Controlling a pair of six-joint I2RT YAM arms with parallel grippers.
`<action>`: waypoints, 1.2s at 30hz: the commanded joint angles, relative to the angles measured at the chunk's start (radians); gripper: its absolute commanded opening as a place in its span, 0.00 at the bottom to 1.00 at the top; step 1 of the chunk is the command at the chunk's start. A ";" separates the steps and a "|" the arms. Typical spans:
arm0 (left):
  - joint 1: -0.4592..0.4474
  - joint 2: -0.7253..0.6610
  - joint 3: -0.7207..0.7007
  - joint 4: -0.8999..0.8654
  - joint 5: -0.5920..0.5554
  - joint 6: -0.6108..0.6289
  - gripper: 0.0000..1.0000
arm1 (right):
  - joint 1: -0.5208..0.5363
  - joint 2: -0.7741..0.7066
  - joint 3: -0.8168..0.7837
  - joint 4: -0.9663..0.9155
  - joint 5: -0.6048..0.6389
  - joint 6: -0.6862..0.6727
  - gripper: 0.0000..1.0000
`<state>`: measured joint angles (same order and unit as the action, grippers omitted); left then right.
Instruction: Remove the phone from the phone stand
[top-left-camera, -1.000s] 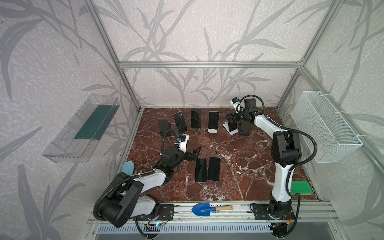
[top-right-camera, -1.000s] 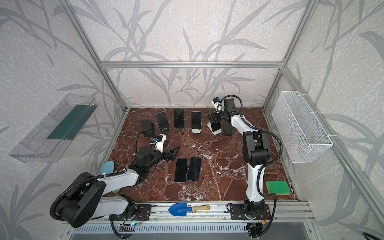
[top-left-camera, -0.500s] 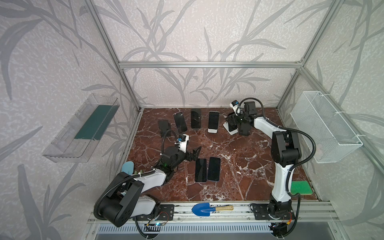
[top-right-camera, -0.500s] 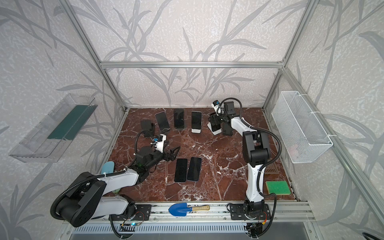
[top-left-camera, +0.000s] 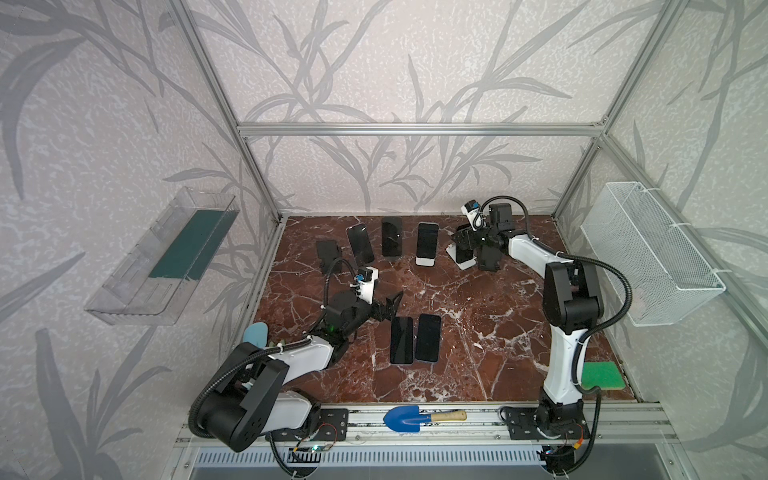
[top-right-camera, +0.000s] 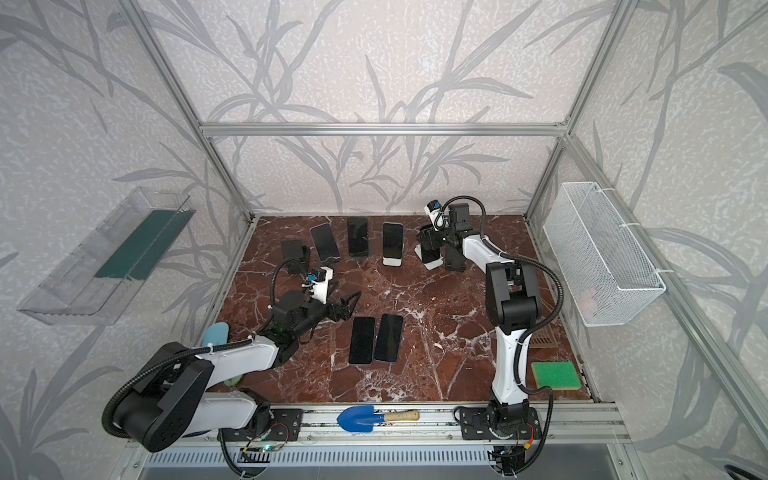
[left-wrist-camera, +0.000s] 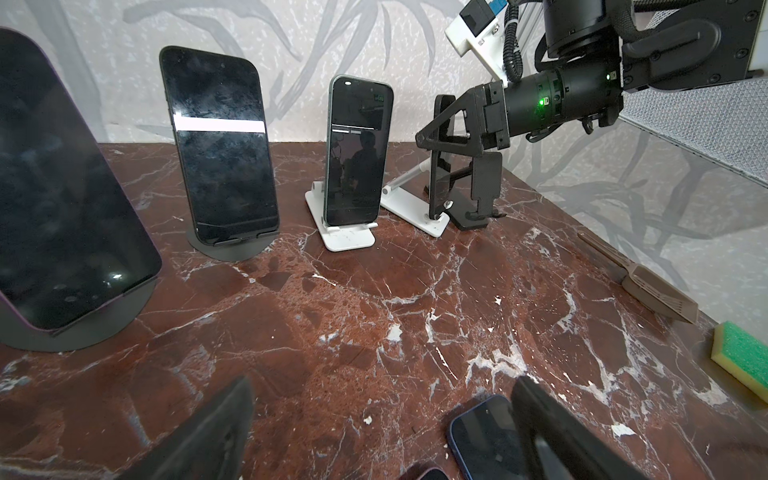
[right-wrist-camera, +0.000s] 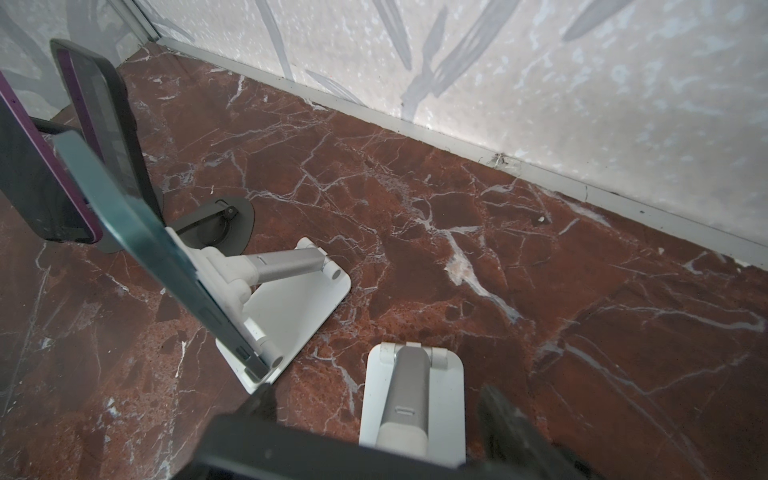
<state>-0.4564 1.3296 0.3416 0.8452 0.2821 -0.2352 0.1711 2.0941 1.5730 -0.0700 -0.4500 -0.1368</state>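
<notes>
Front rail: nearest to us, a blue trowel (top-left-camera: 405, 417) lies on the metal rail.
Sponge: we see a green sponge (top-left-camera: 601, 375) at the near right corner of the marble table (top-left-camera: 478, 324).
Flat pair: two dark phones (top-left-camera: 402, 340) lie face up side by side near the middle of the table.
Left claw: the left claw (top-left-camera: 388, 304) hovers low over the marble just past the far ends of that pair. It is spread wide with nothing in it. In its wrist view we see its fingers (left-wrist-camera: 224, 428) far apart.
Back row: three leaning phones (top-left-camera: 392, 237) rest on stands along the far side. A bare stand (top-left-camera: 328, 254) sits at the left end of that row.
Phone: the phone (right-wrist-camera: 311, 453) stands on the white stand (right-wrist-camera: 451, 395), to the right of that row and near the back wall.
Right claw: the right claw (left-wrist-camera: 435, 135) reaches in over the top of the phone. One finger (right-wrist-camera: 503, 419) is drawn in close on each side edge. We cannot tell whether they press the phone or only flank it.
Neighbour: an empty black stand (left-wrist-camera: 484, 183) sits just beside the white stand, on its right.
Walls: we see a clear tray (top-left-camera: 137, 286) on the left wall and a wire basket (top-left-camera: 648, 257) on the right wall.
</notes>
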 joint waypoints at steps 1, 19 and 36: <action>-0.001 0.004 0.027 0.015 -0.002 0.011 0.97 | 0.018 -0.052 -0.013 0.014 0.009 0.029 0.65; -0.002 -0.006 0.025 0.005 -0.007 0.012 0.97 | 0.120 -0.116 0.026 -0.122 0.343 0.177 0.61; -0.002 -0.015 0.021 0.003 -0.007 0.008 0.97 | 0.139 -0.281 0.034 -0.295 0.419 0.335 0.58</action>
<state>-0.4564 1.3304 0.3435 0.8410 0.2810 -0.2356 0.2989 1.8935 1.6024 -0.3389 -0.0498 0.1654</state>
